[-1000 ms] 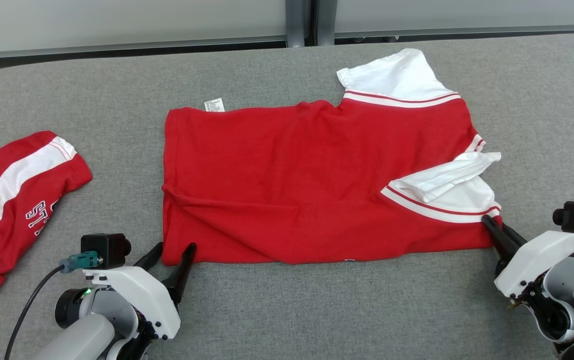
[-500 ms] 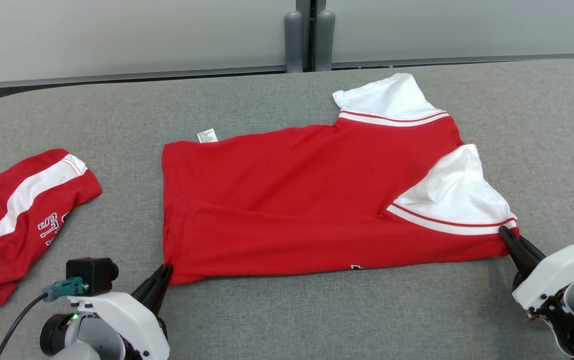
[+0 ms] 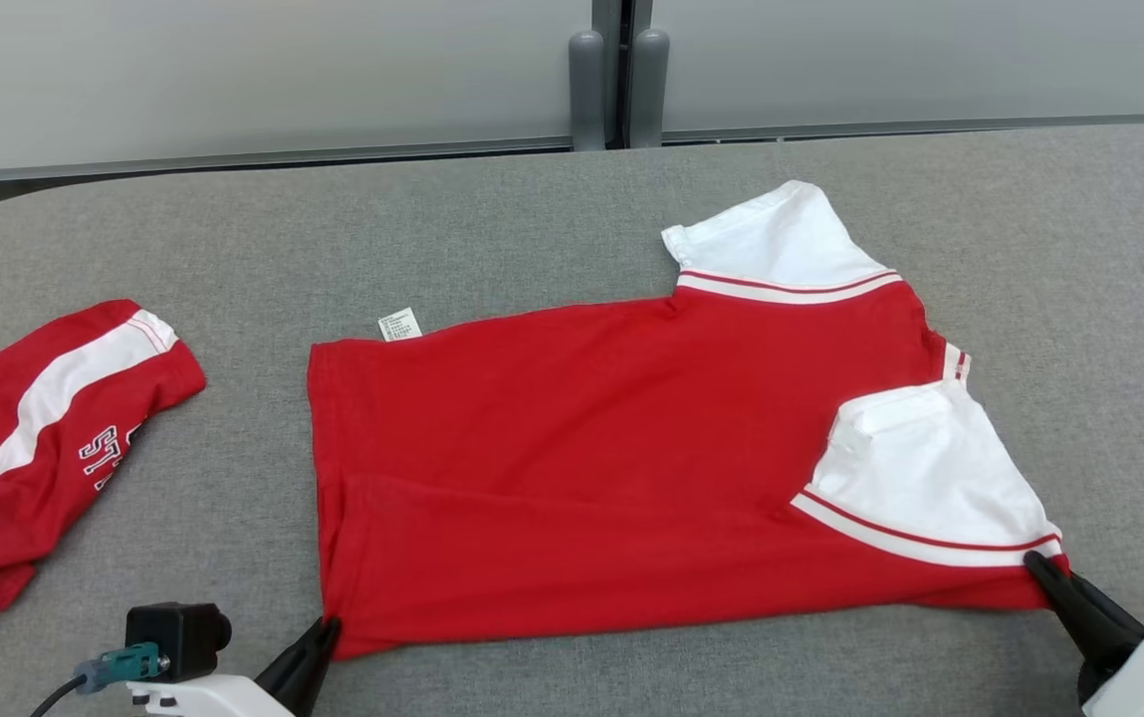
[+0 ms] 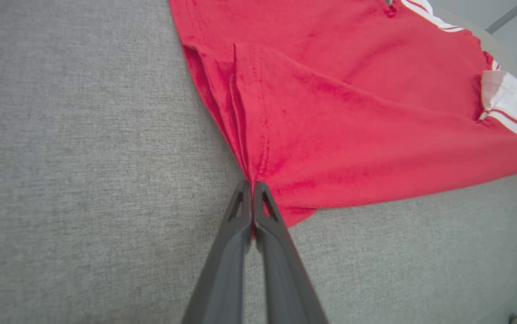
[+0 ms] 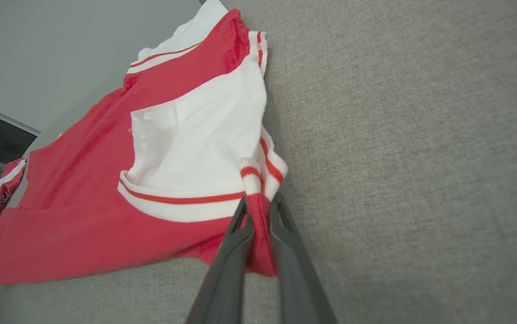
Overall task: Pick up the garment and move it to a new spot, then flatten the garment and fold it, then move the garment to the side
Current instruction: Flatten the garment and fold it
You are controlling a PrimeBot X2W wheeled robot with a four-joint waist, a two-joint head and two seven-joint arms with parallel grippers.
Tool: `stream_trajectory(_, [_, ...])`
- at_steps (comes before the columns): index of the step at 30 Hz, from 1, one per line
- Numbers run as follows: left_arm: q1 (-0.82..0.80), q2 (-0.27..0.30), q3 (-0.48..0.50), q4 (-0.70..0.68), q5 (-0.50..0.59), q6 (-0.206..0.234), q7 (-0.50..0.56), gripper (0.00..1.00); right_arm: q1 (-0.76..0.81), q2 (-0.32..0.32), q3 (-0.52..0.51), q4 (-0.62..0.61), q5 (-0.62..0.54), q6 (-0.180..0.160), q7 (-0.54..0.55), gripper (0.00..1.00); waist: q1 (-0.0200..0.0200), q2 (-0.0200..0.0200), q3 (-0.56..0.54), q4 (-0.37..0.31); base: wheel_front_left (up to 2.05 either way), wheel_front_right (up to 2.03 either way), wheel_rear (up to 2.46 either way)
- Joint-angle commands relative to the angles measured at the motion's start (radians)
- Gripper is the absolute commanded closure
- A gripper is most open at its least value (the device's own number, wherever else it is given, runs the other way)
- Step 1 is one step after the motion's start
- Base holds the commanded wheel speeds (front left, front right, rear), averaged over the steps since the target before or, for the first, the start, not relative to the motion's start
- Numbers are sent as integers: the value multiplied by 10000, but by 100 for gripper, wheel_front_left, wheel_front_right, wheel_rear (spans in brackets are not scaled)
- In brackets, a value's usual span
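Observation:
The garment (image 3: 581, 458) is a red T-shirt with white sleeves, lying spread across the grey table with its hem to the left. My left gripper (image 3: 330, 629) is shut on its near-left hem corner; in the left wrist view the left gripper (image 4: 253, 186) pinches the bunched red cloth (image 4: 330, 112). My right gripper (image 3: 1037, 566) is shut on the near-right corner below the white sleeve (image 3: 930, 478). In the right wrist view the right gripper (image 5: 259, 202) has the red-and-white garment (image 5: 105, 202) edge clamped between its fingers. The near edge is stretched taut between both grippers.
A second red garment (image 3: 24, 438) with a white stripe and lettering lies crumpled at the table's left edge. A small white label (image 3: 399, 325) sticks out at the shirt's far-left corner. Two grey posts (image 3: 616, 85) stand behind the table's far edge.
The left gripper has shut on the hem corner. Both grippers have pulled the shirt toward me, and the near white sleeve has unfolded flatter. The head camera has also shifted.

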Motion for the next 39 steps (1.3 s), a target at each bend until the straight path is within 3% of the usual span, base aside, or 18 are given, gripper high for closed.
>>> stream_trajectory(1, [124, 153, 82, -81, -35, 127, -61, 100, 304, -117, -242, -286, -136, 4, 180, 100, 0, 0, 43, -47, 0, 0, 0])
stream_trajectory(10, [595, 745, -10, -856, -164, 491, 306, 100, 2134, 429, -2115, -2295, -804, 4, 2421, 100, 0, 0, 203, -224, 0, 0, 0])
stream_trajectory(18, [711, 1082, -179, -1533, -243, 730, 802, 100, 2511, 1576, -3306, -3454, -1672, 4, 3773, 100, 0, 0, 176, -262, 0, 0, 0])
stream_trajectory(19, [712, 1122, -181, -1601, -254, 755, 859, 99, 2535, 1733, -3422, -3522, -1762, 4, 3966, 67, 0, 0, 163, -257, 0, 0, 0])
stream_trajectory(20, [723, 1156, -189, -1651, -279, 775, 889, 55, 2537, 1861, -3533, -3626, -1879, 4, 4127, 4, 0, 0, 155, -254, 0, 0, 0])
stream_trajectory(21, [723, 1172, -196, -1689, -292, 794, 929, 12, 2541, 1978, -3618, -3718, -1975, 4, 4263, 0, 0, 0, 148, -251, 0, 0, 0])
stream_trajectory(22, [707, 1204, -213, -1724, -288, 806, 974, 0, 2539, 2092, -3704, -3797, -2059, 5, 4399, 0, 0, 0, 139, -246, 0, 0, 0])
stream_trajectory(29, [365, 1449, 164, -1978, -45, 1030, 728, 0, 2171, 2391, -4260, -4502, -2565, 5, 4580, 0, 0, 0, 106, -210, 0, 0, 0])
stream_trajectory(33, [-114, 1476, 743, -1869, 418, 1502, 23, 0, 1465, 2375, -4415, -4948, -2917, 5, 4154, 0, 0, 0, 228, -190, 0, 0, 0])
stream_trajectory(39, [-1525, 1081, 733, -1252, 1155, 1456, 130, 0, -577, 2097, -3609, -4424, -3001, 5, 3541, 0, 0, 0, 751, -133, 0, 0, 0])
